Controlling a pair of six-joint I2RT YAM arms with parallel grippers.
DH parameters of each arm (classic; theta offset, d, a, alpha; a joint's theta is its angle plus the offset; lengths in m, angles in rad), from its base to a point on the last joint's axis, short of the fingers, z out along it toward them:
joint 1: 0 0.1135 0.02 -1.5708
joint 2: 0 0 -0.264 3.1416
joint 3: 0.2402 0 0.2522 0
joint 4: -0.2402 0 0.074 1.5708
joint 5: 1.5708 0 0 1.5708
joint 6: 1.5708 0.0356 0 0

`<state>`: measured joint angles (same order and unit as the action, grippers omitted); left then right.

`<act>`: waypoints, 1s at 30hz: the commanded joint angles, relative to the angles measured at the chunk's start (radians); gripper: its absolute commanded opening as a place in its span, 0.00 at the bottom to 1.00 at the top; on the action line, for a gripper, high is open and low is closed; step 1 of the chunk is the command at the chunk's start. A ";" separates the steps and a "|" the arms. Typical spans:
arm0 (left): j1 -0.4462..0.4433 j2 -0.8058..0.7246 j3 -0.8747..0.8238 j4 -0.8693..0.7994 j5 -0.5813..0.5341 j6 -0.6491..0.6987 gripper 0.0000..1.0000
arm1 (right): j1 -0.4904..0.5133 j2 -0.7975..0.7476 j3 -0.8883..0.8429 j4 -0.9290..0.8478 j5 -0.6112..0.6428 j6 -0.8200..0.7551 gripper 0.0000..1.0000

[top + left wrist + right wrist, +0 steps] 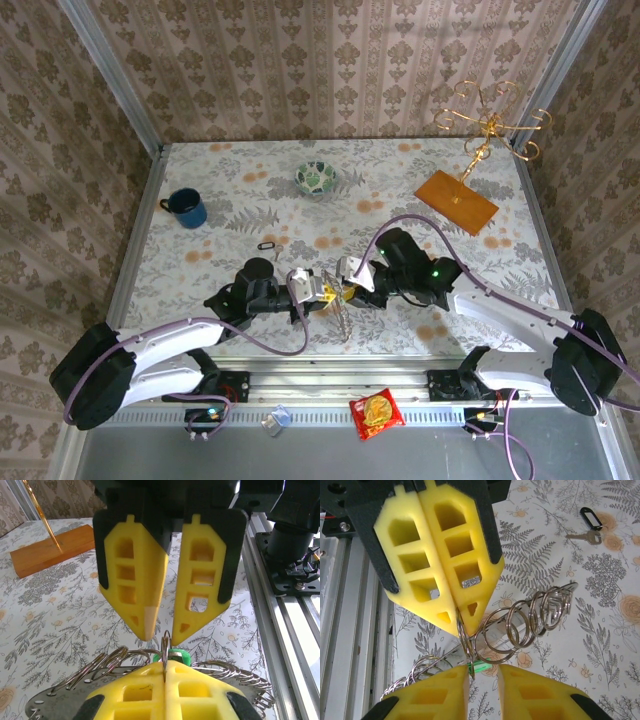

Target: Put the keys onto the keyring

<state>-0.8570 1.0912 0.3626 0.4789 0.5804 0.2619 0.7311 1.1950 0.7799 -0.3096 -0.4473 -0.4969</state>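
My left gripper (165, 667) is shut on a silvery split keyring (165, 645), which stands upright out of its yellow tips. A key with a bright green head (176, 655) hangs just behind that ring. Facing it, my right gripper (484, 672) is open, and the green key (482, 666) and the ring's lower edge (465, 640) lie in the gap by its left finger. In the top view both grippers (325, 290) (350, 285) meet tip to tip at the table's near middle. A second silvery key with a black tag (590, 517) lies flat on the cloth farther off.
A metal rack strung with several spare rings (535, 615) hangs between the grippers. A blue mug (186, 208), a patterned bowl (317, 177) and a gold hook stand on a wooden base (456, 200) stand farther back. A snack packet (376, 410) rests on the front rail.
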 commanded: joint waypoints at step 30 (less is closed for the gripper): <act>-0.002 0.001 -0.036 0.118 0.027 -0.036 0.00 | -0.012 -0.044 -0.050 0.065 -0.055 0.018 0.27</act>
<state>-0.8570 1.0916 0.3408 0.5312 0.5808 0.2535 0.7223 1.1751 0.7502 -0.2764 -0.4644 -0.4900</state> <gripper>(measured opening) 0.053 0.268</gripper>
